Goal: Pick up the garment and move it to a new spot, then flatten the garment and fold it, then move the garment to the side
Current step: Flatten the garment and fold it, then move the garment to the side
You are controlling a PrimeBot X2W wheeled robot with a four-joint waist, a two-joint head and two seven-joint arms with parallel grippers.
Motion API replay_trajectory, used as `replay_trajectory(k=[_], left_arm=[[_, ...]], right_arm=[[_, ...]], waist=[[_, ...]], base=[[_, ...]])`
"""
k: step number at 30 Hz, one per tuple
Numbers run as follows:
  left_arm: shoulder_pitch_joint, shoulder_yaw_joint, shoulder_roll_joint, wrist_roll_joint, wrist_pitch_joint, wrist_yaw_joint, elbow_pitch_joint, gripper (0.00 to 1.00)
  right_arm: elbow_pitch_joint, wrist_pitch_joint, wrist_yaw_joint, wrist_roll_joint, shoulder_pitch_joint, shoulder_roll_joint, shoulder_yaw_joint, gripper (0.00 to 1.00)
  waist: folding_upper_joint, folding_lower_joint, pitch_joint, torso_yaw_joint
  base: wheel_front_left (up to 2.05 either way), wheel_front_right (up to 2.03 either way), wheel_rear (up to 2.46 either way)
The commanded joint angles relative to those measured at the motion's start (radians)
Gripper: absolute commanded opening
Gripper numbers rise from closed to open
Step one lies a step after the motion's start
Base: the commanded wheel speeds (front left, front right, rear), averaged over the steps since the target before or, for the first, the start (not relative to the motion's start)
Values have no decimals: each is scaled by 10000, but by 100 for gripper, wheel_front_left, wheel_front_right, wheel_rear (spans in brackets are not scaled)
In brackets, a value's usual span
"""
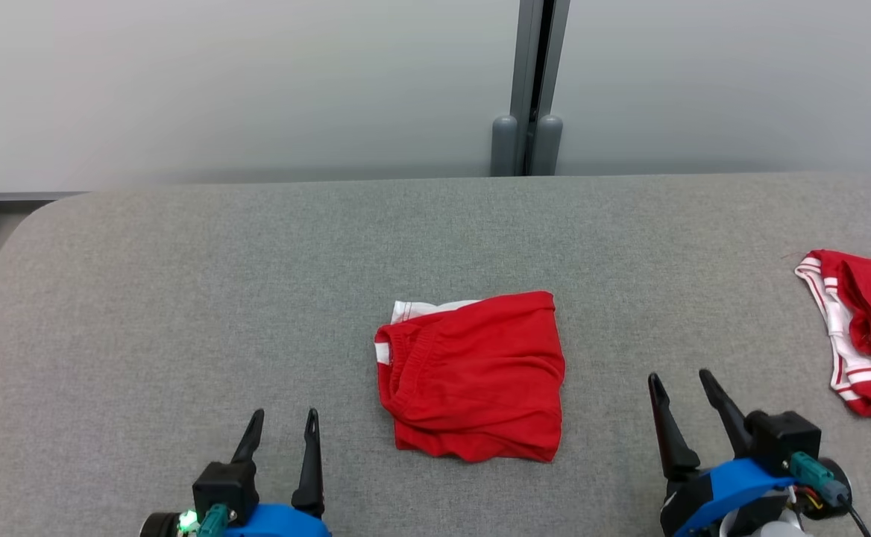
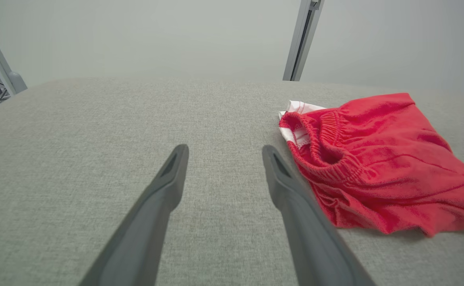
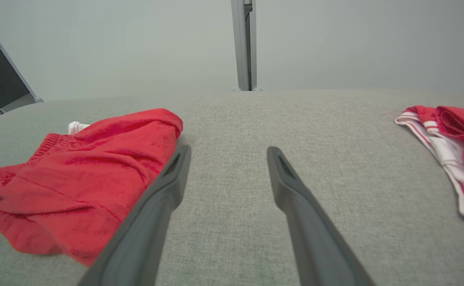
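Note:
A red garment [image 1: 473,377] with an elastic waistband and a white edge lies folded into a rough square in the middle of the grey table [image 1: 182,298]. In the left wrist view the garment [image 2: 379,163] sits just right of my fingers; in the right wrist view the garment [image 3: 81,174] sits to their left. My left gripper [image 1: 285,425] is open near the front edge, left of the garment, holding nothing. My right gripper [image 1: 680,386] is open to the garment's right, also with nothing in it. In the wrist views the left gripper [image 2: 224,153] and right gripper [image 3: 228,153] hover over bare cloth.
Another red garment with white striped trim [image 1: 864,332] lies crumpled at the table's right edge, also in the right wrist view [image 3: 450,143]. A pale wall with a grey vertical post [image 1: 529,89] stands behind the table. The table's rounded left corner drops away at the far left.

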Motion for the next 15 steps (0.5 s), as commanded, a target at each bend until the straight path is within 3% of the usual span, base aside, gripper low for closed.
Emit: replay_trajectory(k=[1, 15], left_arm=[[190, -31, 6, 37, 2, -13, -96, 100], [978, -29, 5, 147, 2, -184, -489, 100]], right_arm=[[41, -37, -1, 37, 223, 39, -8, 100], [133, -37, 0, 392, 808, 34, 73, 100]], waist=[[0, 0, -113, -24], [0, 0, -512, -60]], base=[[0, 0, 0], [0, 0, 0]])
